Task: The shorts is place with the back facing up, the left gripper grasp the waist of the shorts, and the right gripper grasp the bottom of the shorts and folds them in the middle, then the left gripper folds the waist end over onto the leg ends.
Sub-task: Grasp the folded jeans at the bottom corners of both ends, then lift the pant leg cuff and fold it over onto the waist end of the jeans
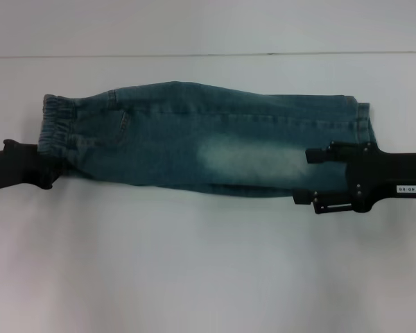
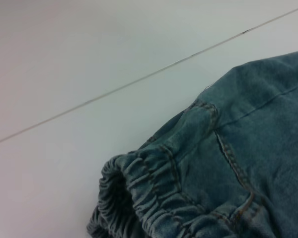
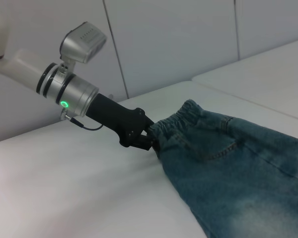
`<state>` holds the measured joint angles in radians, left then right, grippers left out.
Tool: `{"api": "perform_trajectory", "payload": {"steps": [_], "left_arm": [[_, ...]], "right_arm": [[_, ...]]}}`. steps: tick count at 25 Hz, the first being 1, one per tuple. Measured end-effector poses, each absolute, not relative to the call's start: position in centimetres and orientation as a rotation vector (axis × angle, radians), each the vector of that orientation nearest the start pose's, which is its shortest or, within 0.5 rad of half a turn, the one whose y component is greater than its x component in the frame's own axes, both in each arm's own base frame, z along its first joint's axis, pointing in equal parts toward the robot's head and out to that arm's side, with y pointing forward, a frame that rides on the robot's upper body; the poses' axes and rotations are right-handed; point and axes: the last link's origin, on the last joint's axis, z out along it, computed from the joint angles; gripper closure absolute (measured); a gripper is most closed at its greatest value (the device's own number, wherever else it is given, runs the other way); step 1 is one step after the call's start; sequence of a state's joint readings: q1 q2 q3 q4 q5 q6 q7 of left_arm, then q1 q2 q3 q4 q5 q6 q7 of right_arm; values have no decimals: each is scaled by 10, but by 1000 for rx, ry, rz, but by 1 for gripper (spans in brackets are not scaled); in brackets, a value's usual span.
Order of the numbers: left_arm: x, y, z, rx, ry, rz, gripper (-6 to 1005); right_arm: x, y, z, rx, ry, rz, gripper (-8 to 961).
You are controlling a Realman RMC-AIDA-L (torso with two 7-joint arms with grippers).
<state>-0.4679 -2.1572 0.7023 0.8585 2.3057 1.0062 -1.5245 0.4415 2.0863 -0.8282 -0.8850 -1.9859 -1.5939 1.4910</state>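
The shorts lie across the white table as a long narrow band of faded blue-green denim, with one back pocket facing up. The ruffled waist is at the left end, and the hemmed leg ends are at the right. My left gripper is closing on the near corner of the waist; the right wrist view shows its black claw at the elastic band. My right gripper, with its white label, sits over the near leg hem with its fingers spread apart. The left wrist view shows the waist and the pocket.
A thin seam runs across the table behind the shorts. White wall panels stand beyond the table's far edge. Bare tabletop lies in front of the shorts.
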Motion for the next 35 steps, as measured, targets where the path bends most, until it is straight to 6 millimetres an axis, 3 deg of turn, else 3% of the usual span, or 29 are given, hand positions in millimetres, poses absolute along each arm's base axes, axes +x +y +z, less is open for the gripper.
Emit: {"api": "perform_trajectory", "payload": {"steps": [9, 15, 29, 35], "left_arm": [[-300, 377, 31, -2333, -686, -8, 840], [-265, 393, 33, -2385, -658, 77, 892], [-149, 426, 32, -2528, -509, 190, 902], [-91, 432, 22, -2587, -424, 208, 903]], "right_arm": [[261, 339, 10, -2630, 585, 630, 25], [266, 350, -6, -2579, 593, 607, 185], [258, 372, -63, -2506, 496, 549, 639], [257, 377, -79, -2478, 466, 496, 890]]}}
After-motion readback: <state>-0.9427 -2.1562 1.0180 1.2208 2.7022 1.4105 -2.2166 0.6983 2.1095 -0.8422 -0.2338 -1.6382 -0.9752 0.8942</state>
